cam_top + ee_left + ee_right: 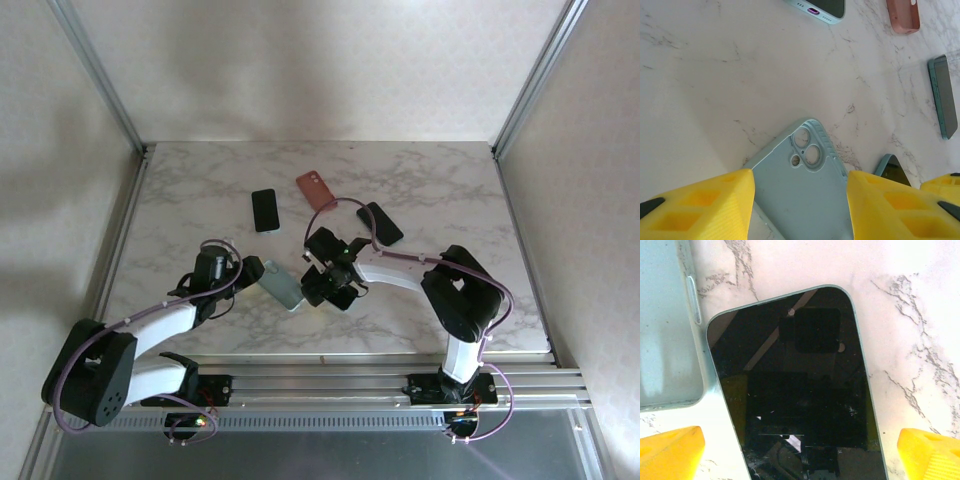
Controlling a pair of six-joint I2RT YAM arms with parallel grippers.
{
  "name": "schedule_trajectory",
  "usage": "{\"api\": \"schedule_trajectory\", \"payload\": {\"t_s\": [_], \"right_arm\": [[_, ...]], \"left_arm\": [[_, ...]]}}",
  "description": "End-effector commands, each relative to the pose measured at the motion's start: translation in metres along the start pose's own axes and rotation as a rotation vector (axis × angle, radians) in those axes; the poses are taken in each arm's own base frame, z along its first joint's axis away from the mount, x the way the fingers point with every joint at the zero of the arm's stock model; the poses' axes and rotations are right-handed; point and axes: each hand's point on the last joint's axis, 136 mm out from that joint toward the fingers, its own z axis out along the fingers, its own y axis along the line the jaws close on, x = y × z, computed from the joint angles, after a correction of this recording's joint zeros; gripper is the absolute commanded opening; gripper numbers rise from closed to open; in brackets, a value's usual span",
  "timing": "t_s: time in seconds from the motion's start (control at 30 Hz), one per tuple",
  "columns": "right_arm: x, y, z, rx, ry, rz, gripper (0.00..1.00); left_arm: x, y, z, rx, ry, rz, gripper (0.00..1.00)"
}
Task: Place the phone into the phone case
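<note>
On my marble bench (190,190), toward the far side, I see a black phone (265,210) lying flat. Just right of it sits a pink case (316,188), and farther right a dark phone (380,223) lies slanted. None of them touch.

**Camera setup**

Top camera: high behind my arm bases, looking down on the whole table (430,180). Left wrist: low, close, facing outward. Right wrist: very close, straight down. Both wrist views share the pale blue case (795,195).
</note>
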Motion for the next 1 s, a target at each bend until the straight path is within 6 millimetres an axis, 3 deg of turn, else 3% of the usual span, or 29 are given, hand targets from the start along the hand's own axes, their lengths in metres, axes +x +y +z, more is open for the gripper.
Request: {"api": "schedule_trajectory", "payload": {"t_s": [0.0,0.27,0.97], "right_arm": [[-0.004,0.003,0.002,-0.030,0.010,-0.024,0.99],[0.008,0.003,0.014,-0.054,0.056,-0.012,0.98],[0.037,-0.012,0.010,0.029,0.137,0.054,0.77]], "left_arm": [[-0.003,0.002,-0.003,-0.013,-0.013,-0.008,0.51],[-0.005,0.001,-0.003,-0.010,-0.019,-0.009,0.51],[-0.014,-0.008,-0.001,0.002,-0.027,0.002,0.51]]}}
